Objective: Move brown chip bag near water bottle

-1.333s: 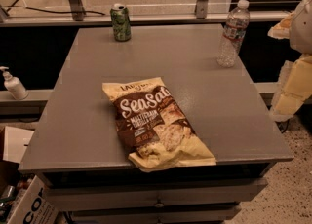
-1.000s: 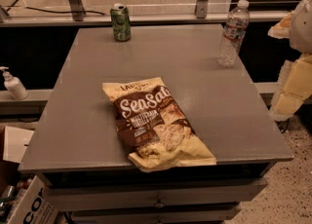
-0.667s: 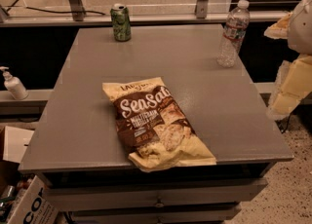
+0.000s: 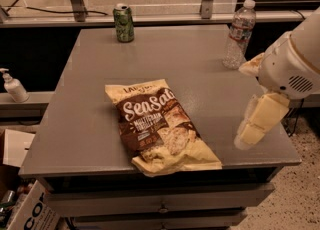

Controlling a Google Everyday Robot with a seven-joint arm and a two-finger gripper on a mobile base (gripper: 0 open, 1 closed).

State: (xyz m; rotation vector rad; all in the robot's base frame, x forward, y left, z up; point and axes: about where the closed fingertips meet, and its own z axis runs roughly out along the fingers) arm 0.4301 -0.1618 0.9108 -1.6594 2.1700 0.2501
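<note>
The brown chip bag (image 4: 160, 124) lies flat on the grey table (image 4: 190, 59), near the front edge and a little left of centre, its dark "Sea Salt" panel facing up. The water bottle (image 4: 239, 34) stands upright at the table's back right corner. My gripper (image 4: 256, 123) hangs from the white arm at the right, over the table's right edge. It is right of the bag, in front of the bottle, and touches neither.
A green drink can (image 4: 123, 22) stands at the back of the table, left of centre. A white pump bottle (image 4: 14, 86) sits on a low ledge to the left. Cardboard boxes (image 4: 25, 204) are on the floor at the front left. A railing runs behind the table.
My arm has swung in from the right edge of view towards the table, and the gripper now hangs over the table's right edge. The bag, bottle and can have not moved.
</note>
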